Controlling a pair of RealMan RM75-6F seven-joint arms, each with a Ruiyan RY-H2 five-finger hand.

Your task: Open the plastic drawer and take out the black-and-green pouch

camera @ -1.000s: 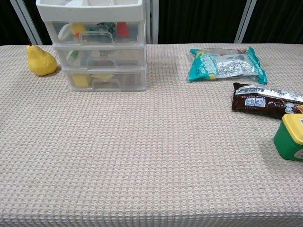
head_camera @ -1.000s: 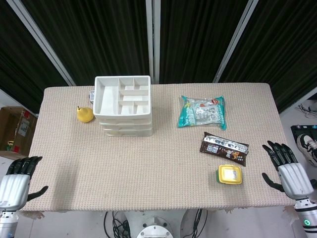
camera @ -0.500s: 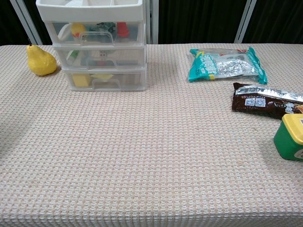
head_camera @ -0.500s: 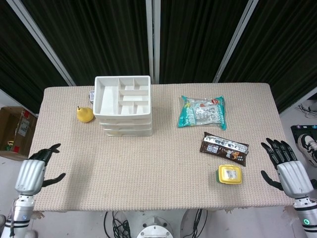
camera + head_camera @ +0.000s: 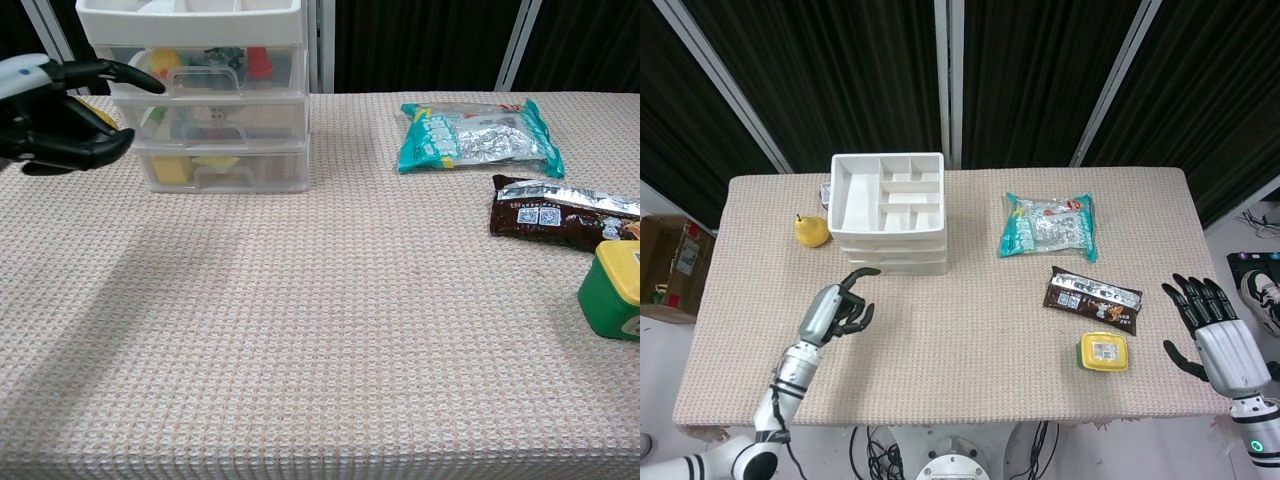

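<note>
Left hand empty, fingers partly curled (near plastic drawer), right hand released

Bare cloth lies before the plastic drawer (pear beside it).

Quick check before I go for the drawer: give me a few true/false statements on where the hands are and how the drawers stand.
1. All drawers of the plastic drawer unit are closed. True.
2. The left hand grips a drawer handle. False: it hovers in front of the unit, holding nothing.
3. The right hand holds the brown packet. False: it is open by the table's right edge, apart from it.
4. A yellow pear sits left of the unit. True.
</note>
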